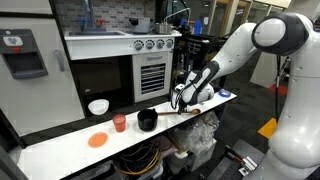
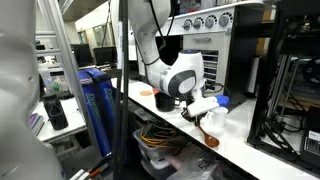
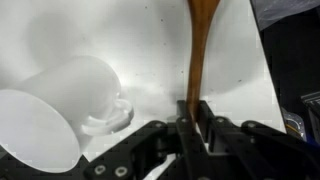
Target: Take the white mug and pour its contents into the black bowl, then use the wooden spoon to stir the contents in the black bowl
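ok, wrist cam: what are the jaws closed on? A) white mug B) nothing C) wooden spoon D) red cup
C: in the wrist view the jaws pinch the handle of the wooden spoon, with the white mug apart from them.

no text, label, brand, number or sign can be read in any view.

Long white desk (image 1: 52, 150) in front of a white play kitchen (image 1: 100, 45) with dark oven window (image 1: 95, 78) and row of knobs (image 1: 153, 43), tangled cables (image 1: 140, 158) underneath, dark floor (image 1: 248, 105) with a yellow patch (image 1: 268, 127), blue bin (image 2: 97, 95) nearby.
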`<act>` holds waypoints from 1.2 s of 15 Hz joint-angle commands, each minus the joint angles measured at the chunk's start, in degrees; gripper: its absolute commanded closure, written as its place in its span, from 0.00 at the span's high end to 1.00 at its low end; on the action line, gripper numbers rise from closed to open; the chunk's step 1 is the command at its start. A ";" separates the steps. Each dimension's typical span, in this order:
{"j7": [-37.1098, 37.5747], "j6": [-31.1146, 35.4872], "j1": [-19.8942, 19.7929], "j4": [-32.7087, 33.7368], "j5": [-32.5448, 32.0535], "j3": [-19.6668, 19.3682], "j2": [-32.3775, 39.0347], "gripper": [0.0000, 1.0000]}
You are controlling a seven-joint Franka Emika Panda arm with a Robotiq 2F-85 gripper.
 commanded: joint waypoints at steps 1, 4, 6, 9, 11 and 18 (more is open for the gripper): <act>-1.13 1.85 -2.90 0.99 -1.40 2.01 1.97 0.03; -0.97 1.81 -3.40 1.04 -2.26 2.30 2.26 0.03; -0.83 1.67 -3.67 1.12 -2.72 2.47 2.45 0.03; -0.82 1.51 -3.88 1.22 -3.00 2.63 2.44 0.03; -0.78 1.52 -3.89 1.25 -3.13 2.62 2.47 0.03; -0.05 1.62 -3.20 1.11 -3.65 1.86 2.17 0.39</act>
